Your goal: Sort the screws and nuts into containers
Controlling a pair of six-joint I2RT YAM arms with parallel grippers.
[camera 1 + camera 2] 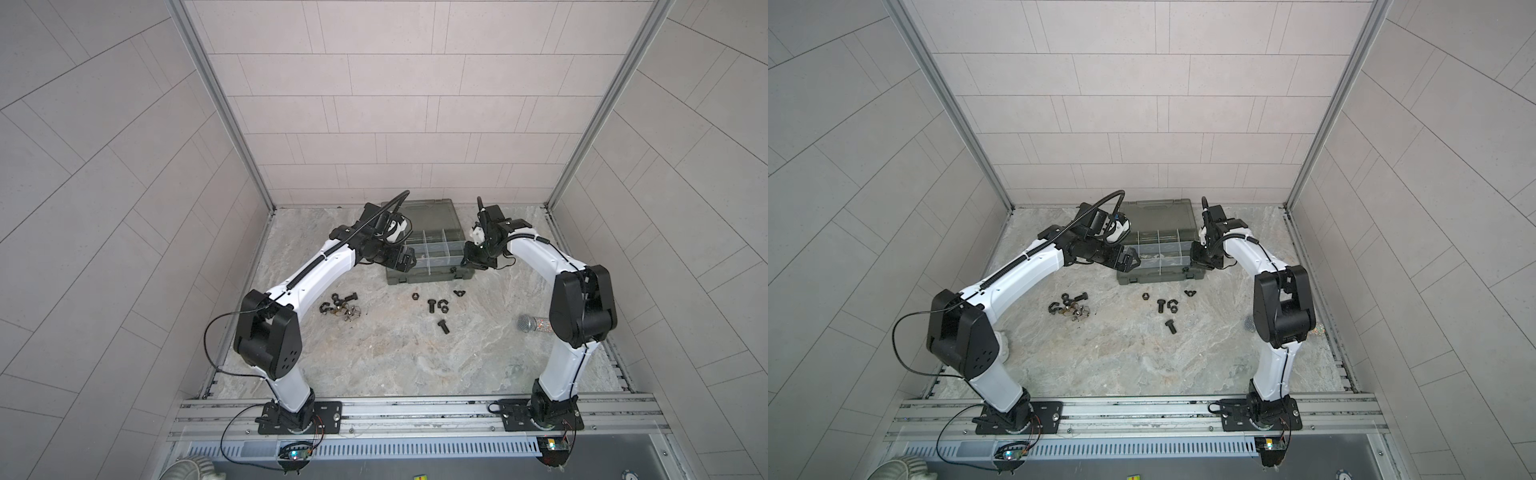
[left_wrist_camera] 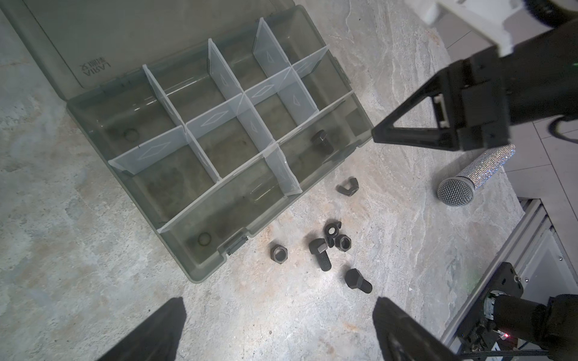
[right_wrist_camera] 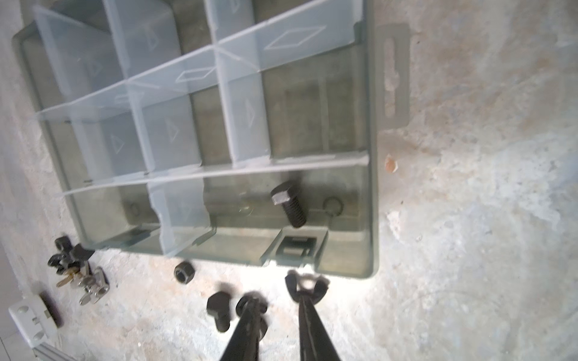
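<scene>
The smoky-grey case (image 1: pixel 419 278) (image 1: pixel 1154 276) lies open at the back, its containers split by pale dividers. One screw (image 3: pixel 287 208) (image 2: pixel 322 142) rests in the near right compartment. My right gripper (image 3: pixel 278 295) (image 1: pixel 467 259) hovers over the case's near right corner, its jaws slightly open with nothing between them. My left gripper (image 2: pixel 278 312) (image 1: pixel 409 259) is wide open and empty at the case's left end. On the table lie two screws (image 1: pixel 432 306) (image 1: pixel 443 327), two hex nuts (image 1: pixel 414 296) and a black wing nut (image 1: pixel 459 293) (image 3: pixel 308 286).
A heap of black nuts, a screw and silvery wing nuts (image 1: pixel 340 309) (image 3: pixel 78 275) lies on the table's left, near my left arm. A glittery-handled microphone (image 1: pixel 534 323) (image 2: pixel 469 181) lies at the right, beside my right arm. The case's lid (image 1: pixel 419 216) lies flat on the table near the back wall.
</scene>
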